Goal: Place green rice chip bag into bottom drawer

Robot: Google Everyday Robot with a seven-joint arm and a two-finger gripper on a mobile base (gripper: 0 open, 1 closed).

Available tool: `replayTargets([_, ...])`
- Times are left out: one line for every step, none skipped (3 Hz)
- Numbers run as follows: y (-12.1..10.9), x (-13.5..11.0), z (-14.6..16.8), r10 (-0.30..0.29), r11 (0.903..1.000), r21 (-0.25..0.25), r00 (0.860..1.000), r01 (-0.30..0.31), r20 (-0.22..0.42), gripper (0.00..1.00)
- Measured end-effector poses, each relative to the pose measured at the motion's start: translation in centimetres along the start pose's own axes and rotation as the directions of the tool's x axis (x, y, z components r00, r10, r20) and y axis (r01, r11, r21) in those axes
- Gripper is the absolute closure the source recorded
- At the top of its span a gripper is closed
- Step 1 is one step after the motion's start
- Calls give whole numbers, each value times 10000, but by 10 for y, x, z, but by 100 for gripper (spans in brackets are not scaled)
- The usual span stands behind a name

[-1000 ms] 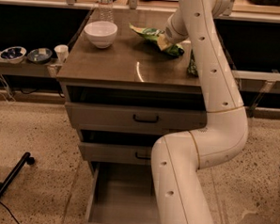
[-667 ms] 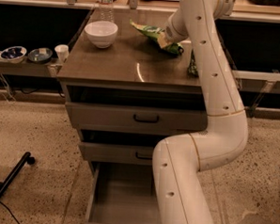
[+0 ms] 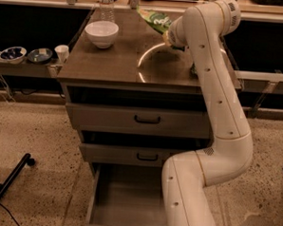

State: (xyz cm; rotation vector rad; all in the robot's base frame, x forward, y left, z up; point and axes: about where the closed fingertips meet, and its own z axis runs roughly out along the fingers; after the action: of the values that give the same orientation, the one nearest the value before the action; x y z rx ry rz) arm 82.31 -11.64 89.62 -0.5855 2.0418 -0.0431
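Note:
The green rice chip bag (image 3: 155, 19) hangs tilted above the back of the cabinet top (image 3: 110, 65), clear of the surface. My gripper (image 3: 169, 38) is at the bag's lower right end, mostly hidden behind my white wrist, and is shut on the bag. The bottom drawer (image 3: 127, 199) is pulled open at floor level, with a bare grey floor. My white arm crosses in front of its right side.
A white bowl (image 3: 102, 33) and a clear bottle (image 3: 105, 6) stand at the back left of the cabinet top. The two upper drawers (image 3: 146, 120) are closed. A low shelf on the left holds small bowls (image 3: 25, 54) and a cup (image 3: 62, 52). A black stand leg (image 3: 9, 184) lies on the floor at left.
The bag has risen off the cabinet top and tilted up with my gripper. The bowl and the drawers have not moved.

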Motion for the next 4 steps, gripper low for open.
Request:
replayTargets([13,-17,-27,-485,9987,170,9954,473,823,100])
replayTargets([28,-29,-56,-1271,9909,-236,9782,1327,1643,100])
replayTargets([41,-14,-71,-1631,9799,-887,9740,1784,1574,100])
replayTargets([50,10,-90,-2562,9531,-1319,9581,2725,1278,100])
